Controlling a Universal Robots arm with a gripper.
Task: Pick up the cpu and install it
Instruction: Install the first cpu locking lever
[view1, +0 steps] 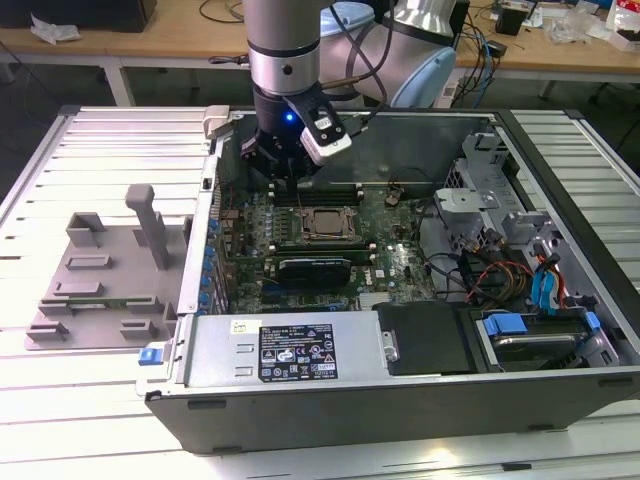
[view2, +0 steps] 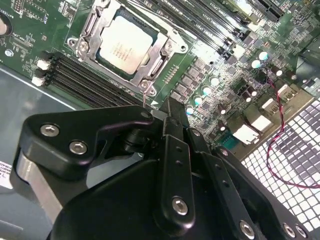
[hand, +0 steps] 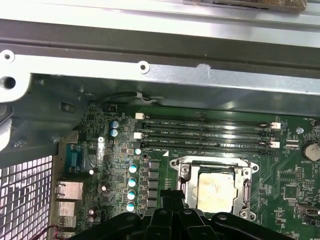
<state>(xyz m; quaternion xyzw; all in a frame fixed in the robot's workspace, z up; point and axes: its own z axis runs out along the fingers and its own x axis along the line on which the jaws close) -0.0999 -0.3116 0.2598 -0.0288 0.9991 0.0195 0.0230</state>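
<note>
1. We find the cpu (view2: 125, 47) lying flat inside the socket frame (view2: 150, 81) on the motherboard (view1: 400, 262). Its silvery top faces up, and it looks level and square to the frame, so we judge it is seated and not merely resting on the edge.
2. The gripper (view2: 167, 105) hangs just above the board, beside the socket's far corner towards the exterior view's left. Its fingers are drawn together with nothing between them. We take the closed, empty pincer to mean the chip is out of its hold.
3. The memory slots (hand: 210, 132) run along the far side of the socket, close to the case's far wall.
4. The computer case (view1: 400, 385) lies on its side with the open face up, which lets the arm reach the board from above.
5. The case rests on a pale slatted table (view1: 60, 400). A grey parts fixture (view1: 100, 290) sits near it on the exterior view's left.
6. Wooden workbenches (view1: 150, 45) with cables stand at the far end of the room.
</note>
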